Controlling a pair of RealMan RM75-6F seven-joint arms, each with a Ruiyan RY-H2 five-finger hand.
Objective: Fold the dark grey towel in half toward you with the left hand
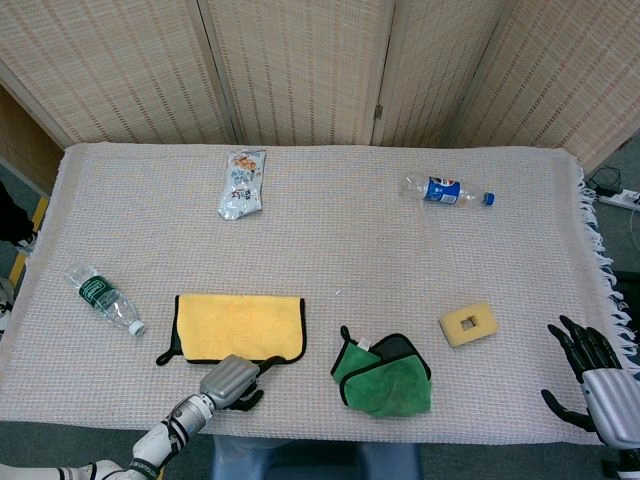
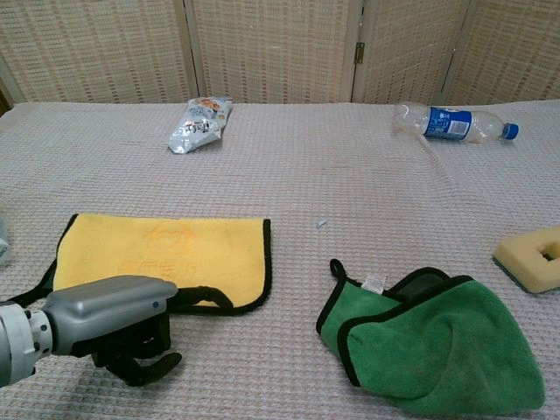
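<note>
The towel [image 1: 240, 325] lies at the front left of the table, its yellow face up with a dark border [image 2: 157, 249]. My left hand [image 1: 228, 382] sits at the towel's near edge with its fingers curled under [image 2: 109, 319], and its thumb lies on the dark border, not pinching it. Off the table's front right corner my right hand [image 1: 590, 385] hovers with fingers spread and nothing in it. It does not show in the chest view.
A crumpled green towel [image 1: 385, 378] lies right of the yellow one. A yellow sponge [image 1: 466, 324] sits further right. A blue-label bottle [image 1: 445, 191] and a snack bag [image 1: 242, 183] lie at the back, and a green-label bottle [image 1: 105, 297] at the left.
</note>
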